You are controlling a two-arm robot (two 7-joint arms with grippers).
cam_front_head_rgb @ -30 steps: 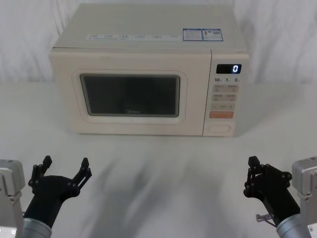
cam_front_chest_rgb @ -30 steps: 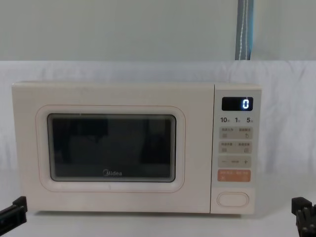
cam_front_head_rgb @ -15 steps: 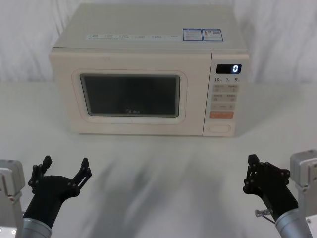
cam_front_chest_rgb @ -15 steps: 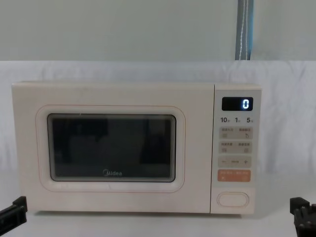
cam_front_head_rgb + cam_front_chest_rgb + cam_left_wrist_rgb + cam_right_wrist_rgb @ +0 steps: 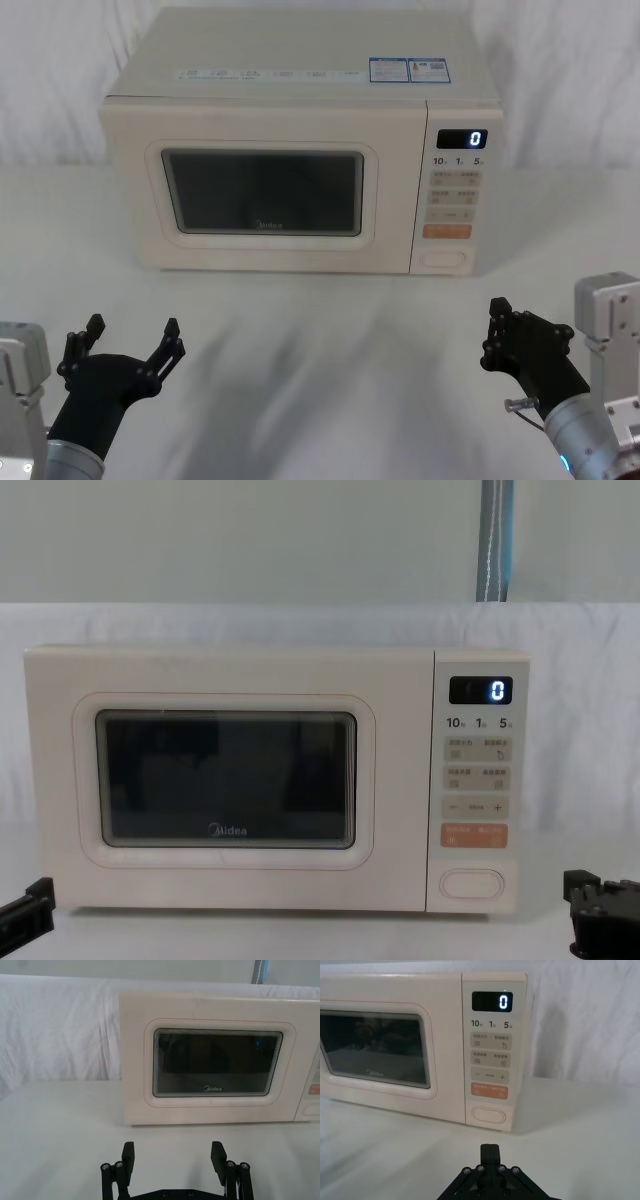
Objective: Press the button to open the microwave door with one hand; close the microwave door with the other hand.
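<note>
Microwave (image 5: 290, 150): door (image 5: 265, 190) flush shut, button (image 5: 444, 260) at its lower right corner. Right gripper (image 5: 497, 335) pinched tight, low before the button, apart. Left gripper (image 5: 130, 343) spread wide, before the microwave's left end.

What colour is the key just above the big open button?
Orange key, above the cream-white button; clearest in the right wrist view.

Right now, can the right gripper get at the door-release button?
Probably yes. The right gripper, fingers shut, sits low in front of the control panel, with bare table between it and the button. Nothing blocks the straight path forward in the right wrist view.
</note>
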